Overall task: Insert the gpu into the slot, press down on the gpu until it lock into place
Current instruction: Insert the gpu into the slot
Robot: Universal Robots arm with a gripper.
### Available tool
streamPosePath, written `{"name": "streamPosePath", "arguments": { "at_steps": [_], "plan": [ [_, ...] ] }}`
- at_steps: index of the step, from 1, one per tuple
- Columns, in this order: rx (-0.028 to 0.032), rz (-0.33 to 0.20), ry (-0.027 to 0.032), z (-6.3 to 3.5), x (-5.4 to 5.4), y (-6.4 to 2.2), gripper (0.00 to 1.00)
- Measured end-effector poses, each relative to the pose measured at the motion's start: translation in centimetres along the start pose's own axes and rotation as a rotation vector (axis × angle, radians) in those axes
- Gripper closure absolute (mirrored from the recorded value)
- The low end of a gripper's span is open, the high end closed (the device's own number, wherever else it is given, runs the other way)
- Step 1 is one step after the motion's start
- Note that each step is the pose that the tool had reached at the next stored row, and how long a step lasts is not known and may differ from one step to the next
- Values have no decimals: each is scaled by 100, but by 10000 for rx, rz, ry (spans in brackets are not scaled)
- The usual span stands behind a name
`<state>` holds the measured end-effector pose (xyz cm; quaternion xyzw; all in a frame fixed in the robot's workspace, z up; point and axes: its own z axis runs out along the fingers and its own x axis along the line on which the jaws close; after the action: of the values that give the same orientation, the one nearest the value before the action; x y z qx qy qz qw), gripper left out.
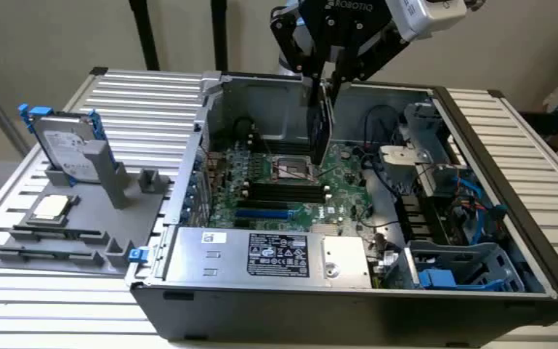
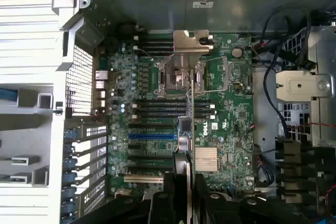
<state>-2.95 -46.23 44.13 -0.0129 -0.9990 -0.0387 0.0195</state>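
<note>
The gripper (image 1: 324, 78) is clamped shut on the upper edge of the gpu (image 1: 320, 120), which hangs upright over the middle of the motherboard (image 1: 259, 182); whether its lower edge touches the motherboard cannot be told. In the wrist view the gpu (image 2: 189, 103) shows edge-on as a thin line across the motherboard, with its metal bracket (image 2: 191, 45) at the end far from the gripper. The blue slot (image 2: 152, 136) lies uncovered on the motherboard and runs crosswise to the card, one end just beside it.
</note>
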Motion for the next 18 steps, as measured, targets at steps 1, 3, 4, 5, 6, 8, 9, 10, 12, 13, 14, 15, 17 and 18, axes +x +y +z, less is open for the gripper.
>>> {"name": "streamPosePath", "arguments": {
  "at_steps": [1, 3, 4, 5, 6, 8, 9, 10, 12, 13, 14, 15, 17, 18],
  "plan": [
    [0, 0, 0, 0, 0, 0, 74],
    [0, 0, 0, 0, 0, 0, 74],
    [0, 0, 0, 0, 0, 0, 74],
    [0, 0, 0, 0, 0, 0, 74],
    [0, 0, 0, 0, 0, 0, 74],
    [0, 0, 0, 0, 0, 0, 74],
    [0, 0, 0, 0, 0, 0, 74],
    [-40, -3, -17, -1, 1, 0, 74],
    [-48, -3, -20, 2, 1, 0, 74],
    [-48, -3, -20, 2, 1, 0, 74],
    [-48, -4, -20, 2, 1, 0, 74],
    [-48, -4, -20, 2, 1, 0, 74],
    [-48, -26, -19, 2, 1, 0, 74],
    [-46, -76, -15, 3, 1, 0, 74]
  ]
}}
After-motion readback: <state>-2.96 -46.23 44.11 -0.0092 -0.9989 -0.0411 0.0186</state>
